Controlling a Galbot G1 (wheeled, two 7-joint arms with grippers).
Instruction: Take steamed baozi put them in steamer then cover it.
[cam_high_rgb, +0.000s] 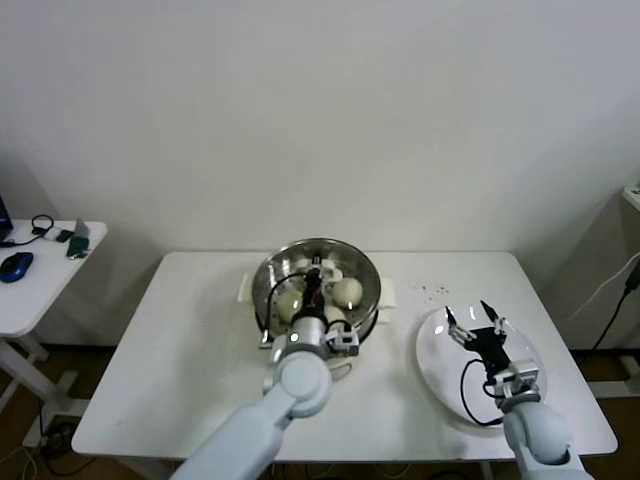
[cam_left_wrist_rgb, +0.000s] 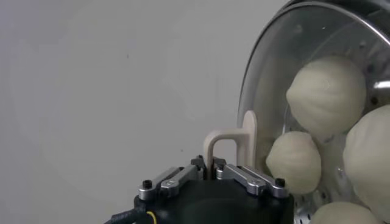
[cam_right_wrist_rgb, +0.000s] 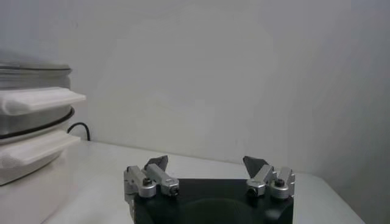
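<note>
Glass cover (cam_left_wrist_rgb: 286, 91) handle sits pinched in left end effector (cam_left_wrist_rgb: 211, 167) over steamer (cam_high_rgb: 368, 290).

A bare lab or office room — white table (cam_high_rgb: 180, 340), blank wall (cam_high_rgb: 320, 110), side desk (cam_high_rgb: 40, 280) with mouse (cam_high_rgb: 15, 266).

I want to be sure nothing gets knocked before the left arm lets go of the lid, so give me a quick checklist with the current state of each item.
1. Baozi inside the steamer: ok, buns show through the glass.
2. Left gripper shut on the cover handle: ok.
3. Cover seated flat on the steamer rim: cannot tell; the arm hides the near edge.
4. All four baozi inside: ok, four show in the left wrist view.
5. Right gripper clear of the steamer: ok, it hangs open over the white plate.
6. Steamer well in from the table edges: ok.
</note>
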